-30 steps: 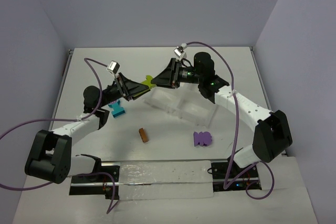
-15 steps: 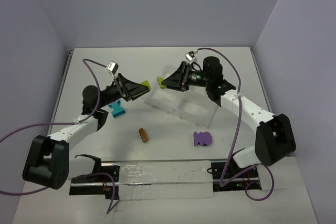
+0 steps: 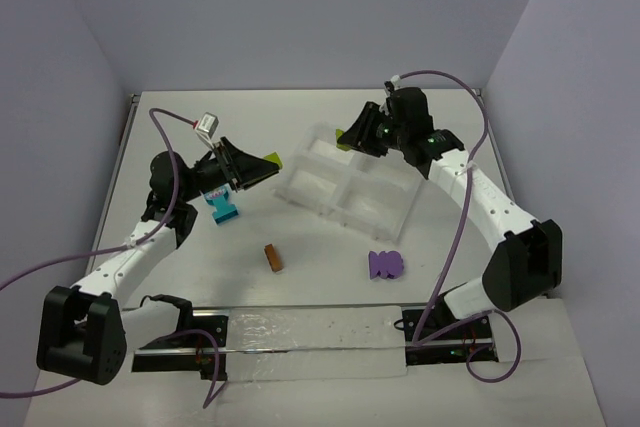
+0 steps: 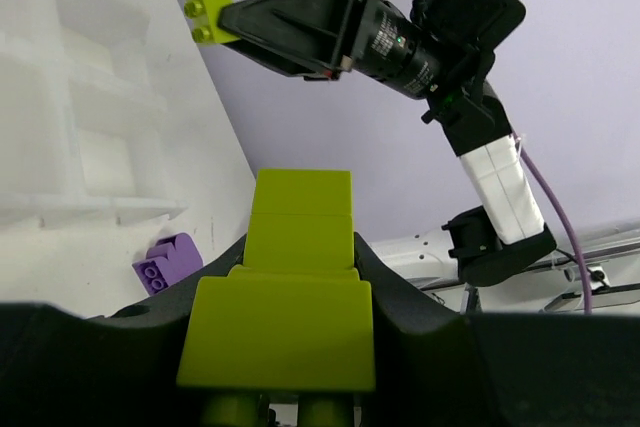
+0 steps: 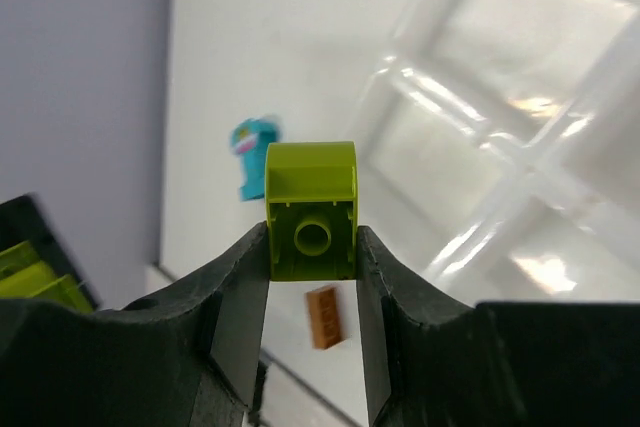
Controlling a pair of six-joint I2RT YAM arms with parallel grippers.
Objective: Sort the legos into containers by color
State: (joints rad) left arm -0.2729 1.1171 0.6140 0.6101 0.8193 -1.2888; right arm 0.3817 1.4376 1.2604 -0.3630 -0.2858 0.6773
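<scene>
Nothing looks sorted yet: the tray [image 3: 338,183] appears bare, the teal brick [image 3: 224,205], orange-brown brick [image 3: 273,257] and purple brick [image 3: 385,264] lie loose on the table [image 3: 200,117], while the left gripper [image 3: 268,165] clenches a lime clump [image 4: 300,277] beside the tray and the right gripper [image 3: 345,137] pinches a lime brick [image 5: 311,210] above its far edge

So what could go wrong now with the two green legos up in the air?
1. The right pincer holds its green lego high up near the far edge of the tray. Dropped from there, it might bounce out or miss.
2. The left pincer holds a green stack too. It could end up in a different compartment, splitting the color.
</scene>
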